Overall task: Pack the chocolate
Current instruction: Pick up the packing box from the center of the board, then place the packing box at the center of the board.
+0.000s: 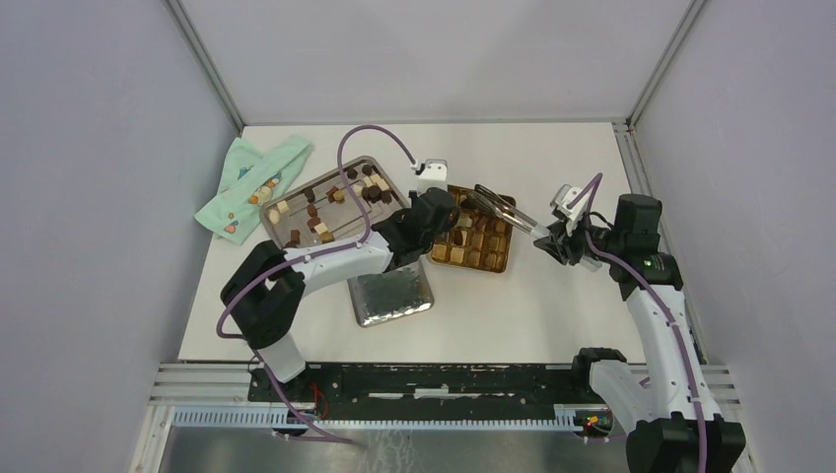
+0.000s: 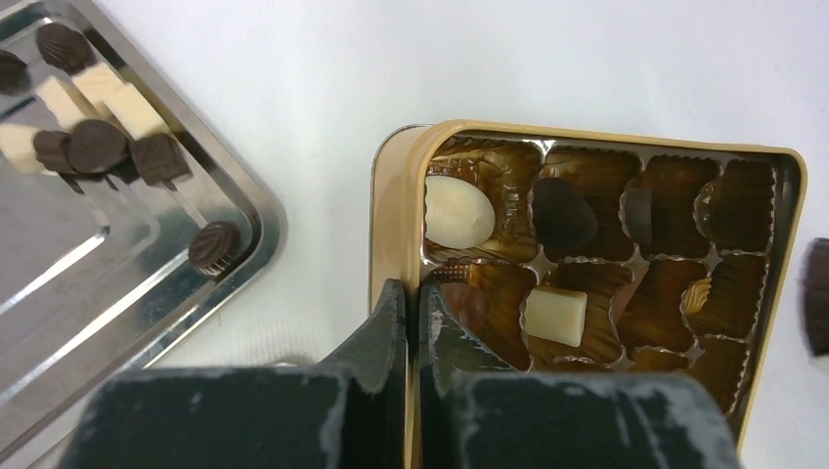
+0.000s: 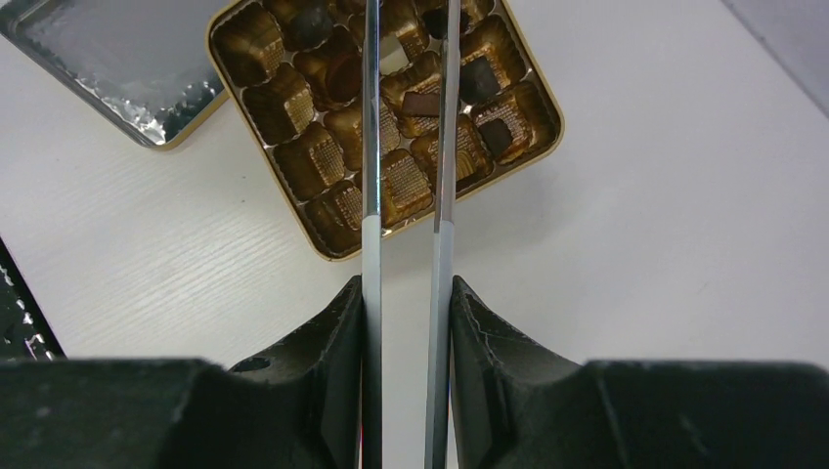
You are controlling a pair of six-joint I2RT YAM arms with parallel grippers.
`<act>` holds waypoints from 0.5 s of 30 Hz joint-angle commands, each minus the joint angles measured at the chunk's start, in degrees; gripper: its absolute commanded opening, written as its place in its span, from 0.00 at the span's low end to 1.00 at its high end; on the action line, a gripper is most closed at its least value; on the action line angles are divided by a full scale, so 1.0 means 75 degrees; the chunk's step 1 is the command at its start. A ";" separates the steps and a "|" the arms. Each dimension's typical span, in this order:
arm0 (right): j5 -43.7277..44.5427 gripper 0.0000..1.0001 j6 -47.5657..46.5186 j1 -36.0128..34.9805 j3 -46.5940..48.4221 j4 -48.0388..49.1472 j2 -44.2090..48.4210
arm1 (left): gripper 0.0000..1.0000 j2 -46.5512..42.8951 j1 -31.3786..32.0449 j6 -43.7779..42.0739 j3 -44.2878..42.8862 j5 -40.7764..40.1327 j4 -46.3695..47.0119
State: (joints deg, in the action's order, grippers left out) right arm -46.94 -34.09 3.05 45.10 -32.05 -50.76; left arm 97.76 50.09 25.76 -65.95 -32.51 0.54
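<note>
The chocolate [image 1: 320, 209] lies as several small dark, brown and cream pieces on a steel tray [image 1: 380, 163], and a few pieces sit in cups of the open gold tin [image 1: 510, 246]. In the left wrist view a cream oval piece [image 2: 458, 210] and a cream square piece [image 2: 555, 315] rest in the tin [image 2: 587, 135]. My left gripper [image 2: 413, 298] is shut on the tin's left side wall. My right gripper [image 3: 406, 293] is shut on metal tongs [image 3: 371, 147], whose arms reach over the tin [image 3: 311, 227]. Their tips run out of the right wrist view.
The tin's lid [image 1: 391, 296] lies upside down in front of the steel tray. A green patterned cloth [image 1: 251, 182] lies at the far left. One dark piece [image 2: 816, 293] is held up in the tongs' tips. Grey walls enclose the white table.
</note>
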 commanded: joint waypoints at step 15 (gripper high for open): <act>0.1166 0.00 -0.2346 0.0050 0.0476 -0.2476 0.0532 | 0.02 0.0918 -0.0256 0.0850 -0.0962 0.0178 0.0432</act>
State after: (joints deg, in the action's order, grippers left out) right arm -42.76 -47.86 3.16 49.54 -48.42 -47.97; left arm 101.78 49.87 25.32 -67.72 -33.54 2.50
